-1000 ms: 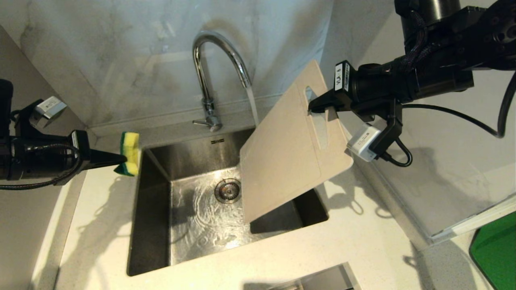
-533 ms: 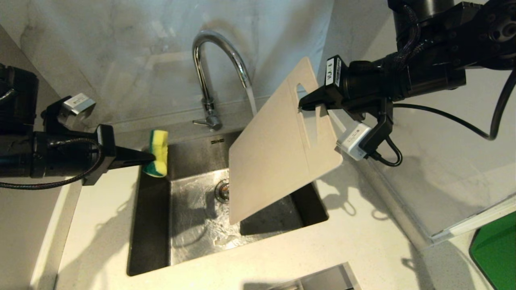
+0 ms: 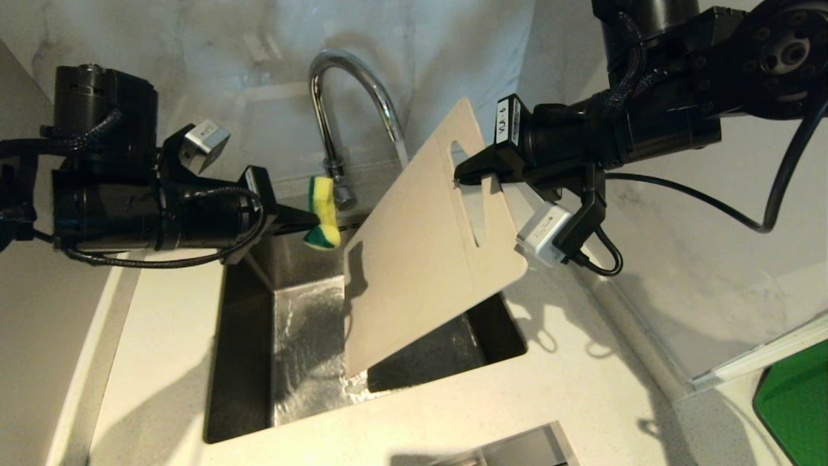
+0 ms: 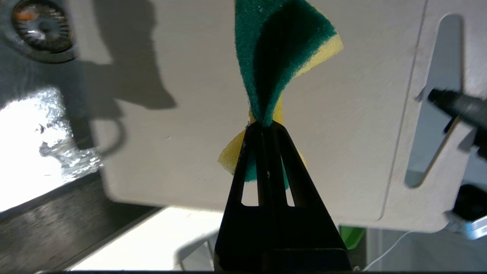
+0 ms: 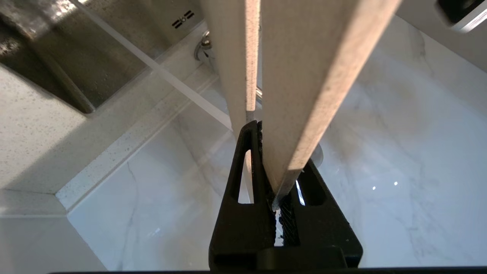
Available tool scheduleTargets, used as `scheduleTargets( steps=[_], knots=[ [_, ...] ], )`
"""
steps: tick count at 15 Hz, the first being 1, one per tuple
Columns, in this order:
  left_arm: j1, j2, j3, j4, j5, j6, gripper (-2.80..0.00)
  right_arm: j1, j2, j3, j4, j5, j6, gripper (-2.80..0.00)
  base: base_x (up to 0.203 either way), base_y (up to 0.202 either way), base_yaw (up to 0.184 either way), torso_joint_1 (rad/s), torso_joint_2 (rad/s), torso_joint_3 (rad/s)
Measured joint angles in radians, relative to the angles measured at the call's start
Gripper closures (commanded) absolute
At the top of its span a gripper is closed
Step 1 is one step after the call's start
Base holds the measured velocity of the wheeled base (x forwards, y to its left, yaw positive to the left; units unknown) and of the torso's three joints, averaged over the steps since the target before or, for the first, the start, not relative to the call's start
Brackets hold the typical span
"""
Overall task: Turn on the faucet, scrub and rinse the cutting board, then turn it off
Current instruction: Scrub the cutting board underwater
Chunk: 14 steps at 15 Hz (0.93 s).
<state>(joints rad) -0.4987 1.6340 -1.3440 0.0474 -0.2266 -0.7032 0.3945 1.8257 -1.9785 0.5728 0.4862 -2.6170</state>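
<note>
Item: cutting board (image 3: pixel 420 259). Held in my right tool (image 3: pixel 460 176), clamped on the strip beside the handle slot; board hangs tilted over the sink (image 3: pixel 246 362), lower corner near the front rim, clear of the tabletop (image 3: pixel 162 336).

Item: sponge (image 3: pixel 323 212), green and yellow. Pinched in my left tool (image 4: pixel 262 127), tips fully closed on it so it folds; just beside the board's face, contact not certain.

Item: faucet (image 3: pixel 349 103). Behind the board; its stream is mostly hidden from the head view, though the sink floor is wet.

Step in hand, as I judge it: begin scrubbing. To do it well: present the green scouring side flat to the board, press lightly, stroke along the length, and keep my right grip firm so the board does not swing or slip.
</note>
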Motion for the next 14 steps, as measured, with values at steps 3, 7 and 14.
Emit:
scheduleTargets(
  steps=[3,7,14],
  knots=[
    [-0.032,0.073,-0.104,0.004,0.001,-0.038,0.00,0.008,0.000,0.001,0.001,0.000,0.001,0.00,0.000,0.000,0.000,0.000,0.00,0.000],
    [-0.088,0.140,-0.214,0.011,0.010,-0.041,0.00,0.014,-0.003,0.001,-0.003,0.000,0.015,0.00,0.000,0.000,0.000,0.000,0.00,0.000],
    [-0.117,0.205,-0.312,0.028,0.011,-0.060,0.00,0.018,-0.018,-0.001,-0.004,-0.002,0.037,0.00,0.000,0.000,0.000,0.000,0.00,0.000]
  ],
)
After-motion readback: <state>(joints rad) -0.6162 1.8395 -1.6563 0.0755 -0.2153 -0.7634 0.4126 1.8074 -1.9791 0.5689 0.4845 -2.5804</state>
